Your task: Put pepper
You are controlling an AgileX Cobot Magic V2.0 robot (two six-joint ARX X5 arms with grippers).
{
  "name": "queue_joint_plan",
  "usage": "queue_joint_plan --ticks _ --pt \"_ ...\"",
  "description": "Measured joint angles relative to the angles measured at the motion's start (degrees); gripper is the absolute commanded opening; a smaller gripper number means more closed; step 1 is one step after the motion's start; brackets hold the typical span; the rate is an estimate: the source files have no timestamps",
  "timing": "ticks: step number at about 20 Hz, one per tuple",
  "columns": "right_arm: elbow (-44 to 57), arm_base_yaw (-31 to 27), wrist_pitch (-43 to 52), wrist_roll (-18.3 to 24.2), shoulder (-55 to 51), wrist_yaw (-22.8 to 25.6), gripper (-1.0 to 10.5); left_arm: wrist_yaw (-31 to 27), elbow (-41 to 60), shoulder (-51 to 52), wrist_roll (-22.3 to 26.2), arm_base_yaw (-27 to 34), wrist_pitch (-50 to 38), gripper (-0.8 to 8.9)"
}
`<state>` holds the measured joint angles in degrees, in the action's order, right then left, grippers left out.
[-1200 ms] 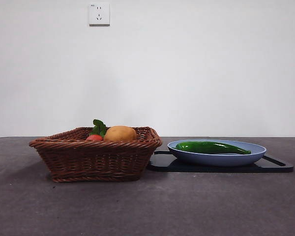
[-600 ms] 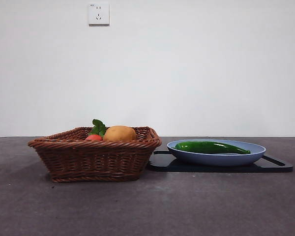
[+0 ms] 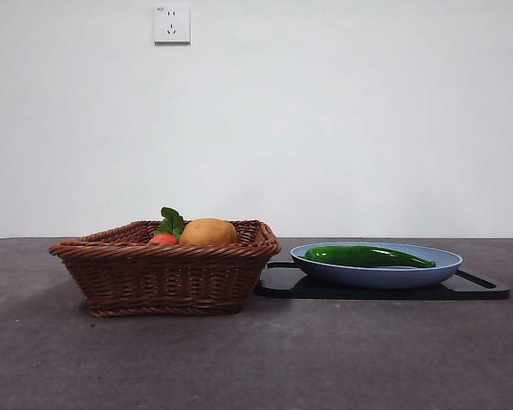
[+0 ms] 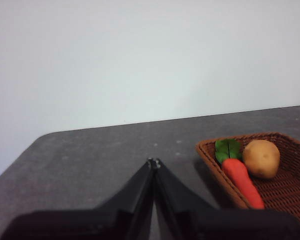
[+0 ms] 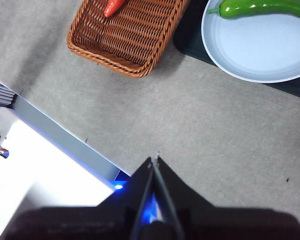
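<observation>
Front view | pepper [image 3: 368, 255] lies flat on plate [image 3: 376, 275] | tip right

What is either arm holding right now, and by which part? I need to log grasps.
Nothing is held. Both grippers, left and right, have their jaws shut on nothing; the pepper lies untouched on the blue plate.

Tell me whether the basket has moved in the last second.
No. The basket has stayed put, and so has the black tray. The pepper lies in the blue plate.
</observation>
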<state>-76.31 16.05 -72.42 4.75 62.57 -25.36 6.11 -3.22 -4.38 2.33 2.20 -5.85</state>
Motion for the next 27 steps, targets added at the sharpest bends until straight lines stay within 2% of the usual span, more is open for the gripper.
queue_joint_plan --ticks 3,9,24,27 --pt "0.0 0.0 0.0 0.0 0.0 0.0 0.1 0.0 2.2 1.7 -0.4 0.0 0.2 0.06" --pt "0.0 0.0 0.0 0.0 0.0 0.0 0.1 0.0 2.2 2.9 -0.5 0.0 6.3 0.06" --pt "0.0 0.0 0.0 0.0 0.0 0.0 0.1 0.0 2.2 2.9 -0.5 0.0 6.2 0.06" --pt "0.2 -1.8 3.0 1.4 -1.4 0.5 0.1 0.0 2.2 2.9 -0.5 0.0 6.2 0.06"
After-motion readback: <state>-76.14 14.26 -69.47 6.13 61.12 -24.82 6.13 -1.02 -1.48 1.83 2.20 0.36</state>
